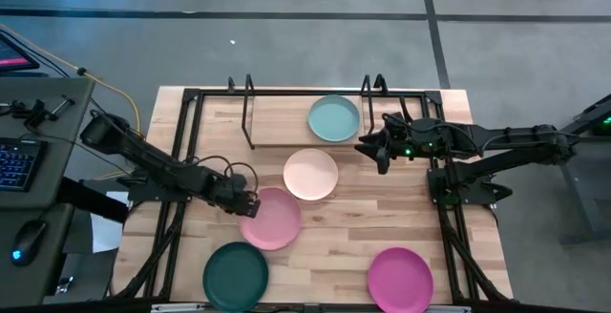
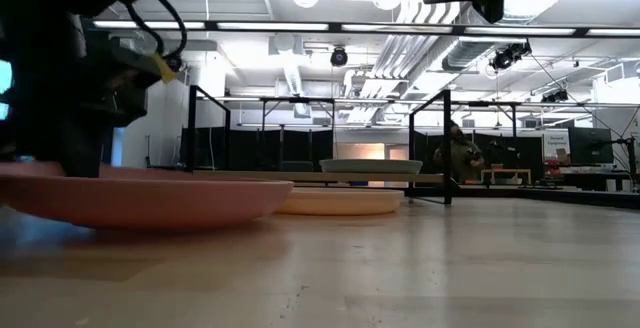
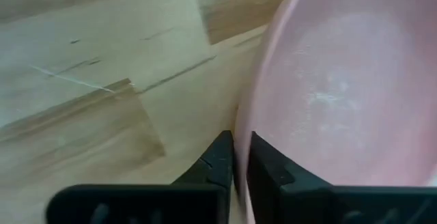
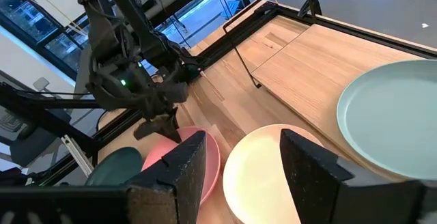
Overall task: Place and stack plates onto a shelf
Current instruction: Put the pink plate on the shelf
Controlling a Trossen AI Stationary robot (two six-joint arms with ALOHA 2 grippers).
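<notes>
My left gripper (image 1: 250, 202) is shut on the left rim of the light pink plate (image 1: 272, 219), near the table's middle. The cream plate (image 1: 310, 174) lies just beyond it on the bare wood. The pale teal plate (image 1: 334, 118) rests farther back, between the upright looped ends of the black wire shelf (image 1: 250, 113). Near the front edge sit the dark green plate (image 1: 235, 276) and the magenta plate (image 1: 400, 280). My right gripper (image 1: 377, 151) hangs open above the table, right of the cream and teal plates, touching nothing. My left gripper pinches the pink plate's rim (image 3: 243, 125) on the plate's left side, one finger (image 3: 220, 161) outside the plate and the other (image 3: 266, 166) over its inner face. It comes in low from the table's left. In the low view the plate (image 2: 140, 198) is tilted, its left side raised off the table.
A larger black tubular frame (image 1: 191, 122) runs round the tabletop, its posts standing at the corners. Bare wood shows between the pink and magenta plates. A keyboard and mouse sit on a side desk (image 1: 29, 160) to the left. A person (image 2: 458, 153) shows far back in the room.
</notes>
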